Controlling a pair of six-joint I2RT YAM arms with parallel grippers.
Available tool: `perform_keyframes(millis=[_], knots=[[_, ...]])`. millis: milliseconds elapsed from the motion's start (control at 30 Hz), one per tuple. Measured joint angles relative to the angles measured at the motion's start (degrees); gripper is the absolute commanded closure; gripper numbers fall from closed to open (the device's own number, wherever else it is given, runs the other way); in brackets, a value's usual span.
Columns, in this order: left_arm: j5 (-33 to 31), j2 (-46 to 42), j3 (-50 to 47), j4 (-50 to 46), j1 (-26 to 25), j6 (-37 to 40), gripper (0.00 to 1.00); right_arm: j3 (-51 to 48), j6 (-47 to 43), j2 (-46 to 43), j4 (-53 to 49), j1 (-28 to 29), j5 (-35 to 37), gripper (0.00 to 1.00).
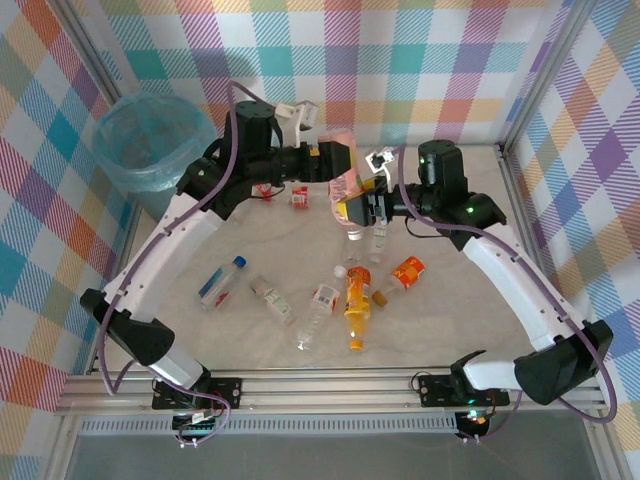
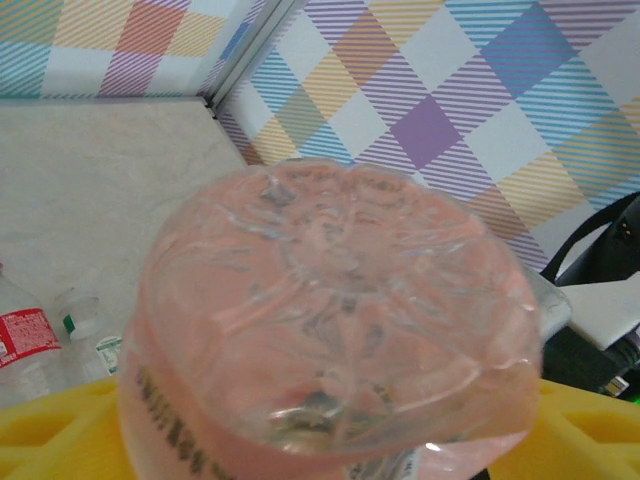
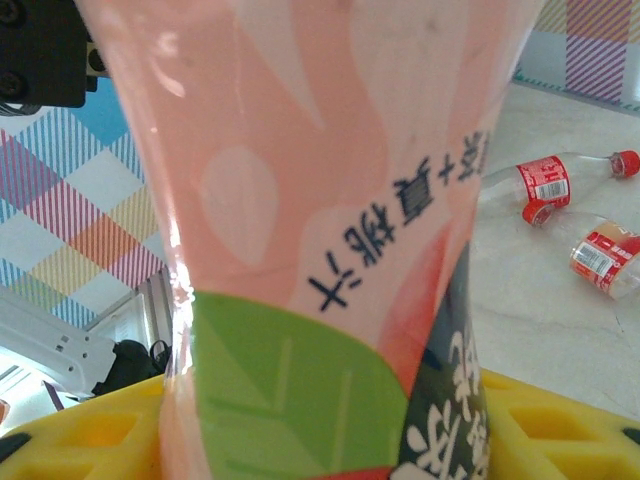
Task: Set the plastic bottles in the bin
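Observation:
A pink bottle (image 1: 344,178) hangs above the middle of the table between both arms. My right gripper (image 1: 358,208) is shut on its waist; the pink and green label (image 3: 320,200) runs between the yellow fingers (image 3: 570,420). My left gripper (image 1: 338,158) has come in from the left. The bottle's base (image 2: 340,310) faces its camera, and yellow fingers (image 2: 60,430) stand open on both sides. Several other plastic bottles lie on the table: a blue-capped one (image 1: 222,281), a clear one (image 1: 317,315) and an orange one (image 1: 358,305). The bin (image 1: 150,140) stands at the far left.
A small red-labelled bottle (image 1: 299,196) lies under the left arm. Two clear bottles (image 1: 353,243) lie just below the right gripper, and a short orange one (image 1: 402,275) sits to their right. Checked walls and a metal frame close in the table.

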Motion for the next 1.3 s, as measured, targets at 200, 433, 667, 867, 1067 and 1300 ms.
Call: perform_keyframes(millis=[200,433,667,867,1067,1300], knots=[[-0.68,-1.42,-1.11,0.26,0.0,0.33,0.18,0.66,-1.27,0.22,-0.46,1.53,0.2,0.41],[-0.63,-1.42,-1.22,0.35,0.0,0.26,0.29,0.9,-1.7,0.44,-1.01,2.49,0.26,0.4],[-1.27,-1.57,-1.33,0.2,0.0,-0.39,0.32,0.92,-1.95,0.48,-0.98,2.82,1.25,0.33],[-5.97,-3.39,-1.38,-0.52,0.31,-1.14,0.34,3.15,-1.55,1.03,-1.18,3.23,3.58,0.22],[-14.78,-6.93,-1.62,-2.54,4.37,-0.79,0.35,7.56,1.29,2.03,-0.46,3.34,6.67,0.14],[-24.9,-8.5,-1.22,-3.37,14.4,2.16,0.37,12.85,7.5,5.75,4.24,6.05,9.57,0.2]])
